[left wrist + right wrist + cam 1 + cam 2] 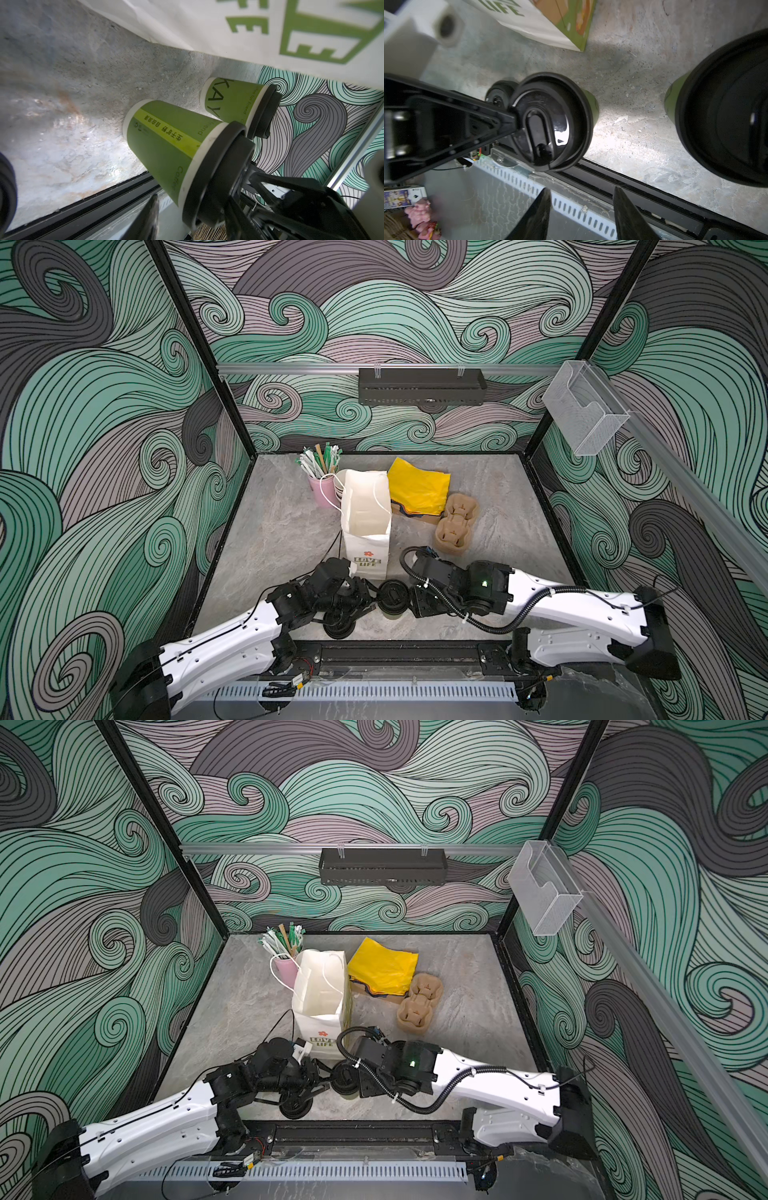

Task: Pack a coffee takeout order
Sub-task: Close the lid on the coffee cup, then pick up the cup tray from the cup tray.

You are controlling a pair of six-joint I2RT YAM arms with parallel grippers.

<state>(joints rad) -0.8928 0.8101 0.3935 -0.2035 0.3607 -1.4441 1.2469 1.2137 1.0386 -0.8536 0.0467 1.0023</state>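
Three olive-green cups with black lids stand near the table's front edge. The nearest cup (338, 626) (166, 149) has its lid (550, 120) under my left gripper (199, 187). That gripper is open: one finger lies on the lid top and the other stands just off the cup wall. The second cup (392, 595) (232, 97) stands upright and free between the two wrists. My right gripper (582, 191) hangs open and empty over the front rail, beside this cup's lid (726, 114). Yellow napkins (417, 487) lie at the back.
A white paper bag (365, 514) stands open just behind the cups. A tan pulp cup carrier (455, 522) lies to its right, by the napkins. A pink cup of straws (324, 489) and stacked cups (340, 485) stand behind the bag. The black front rail (654, 187) is close.
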